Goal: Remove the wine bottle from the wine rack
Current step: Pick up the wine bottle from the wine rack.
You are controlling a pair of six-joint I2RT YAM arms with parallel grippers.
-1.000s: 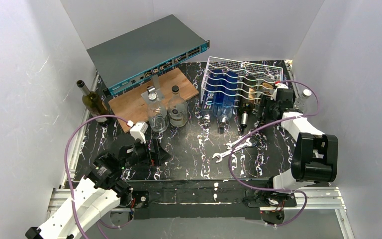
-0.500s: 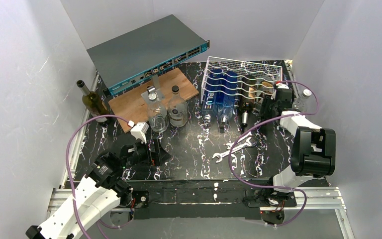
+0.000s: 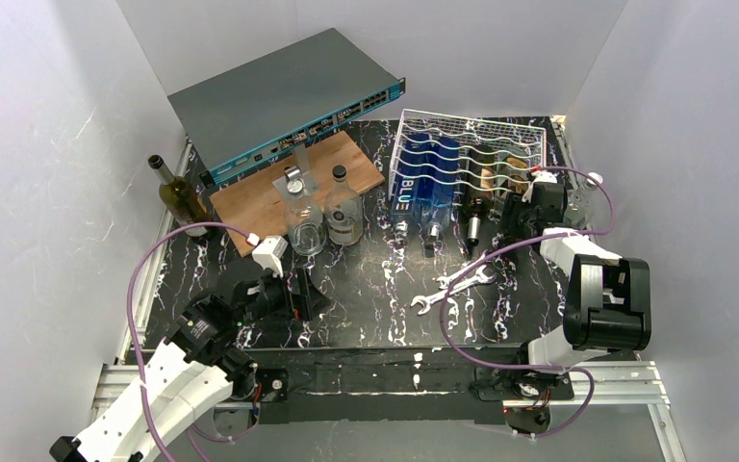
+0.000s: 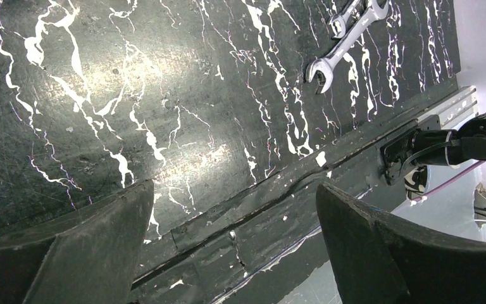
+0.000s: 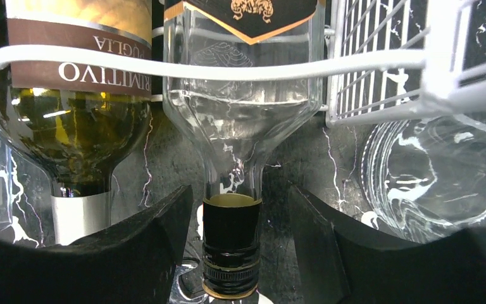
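The white wire wine rack [image 3: 500, 135] lies at the back right with several bottles in its cradles, necks toward me. The wine bottle [image 5: 69, 120], green glass with a brown-banded label and a silver capsule, lies beside a clear bottle [image 5: 243, 95] with a black cap. Its neck also shows from above [image 3: 472, 223]. My right gripper [image 5: 240, 190] is open with its jaws either side of the clear bottle's capped neck, a gap showing on both sides. It sits at the rack's front right [image 3: 517, 207]. My left gripper [image 4: 234, 185] is open and holds nothing, raised over the near left of the table [image 3: 303, 289].
Two blue bottles fill the rack's left cradles. The grey network switch [image 3: 289, 96] leans at the back. A wooden board [image 3: 269, 188] carries two clear bottles [image 3: 344, 217]. A green bottle [image 3: 178, 197] stands far left. Two wrenches [image 3: 452, 284] lie mid-table. A clear glass vessel [image 5: 430, 171] stands right of the rack.
The right arm has shifted slightly at the rack's front right, its jaws narrowing then widening a little. The bottles and the left arm have not moved.
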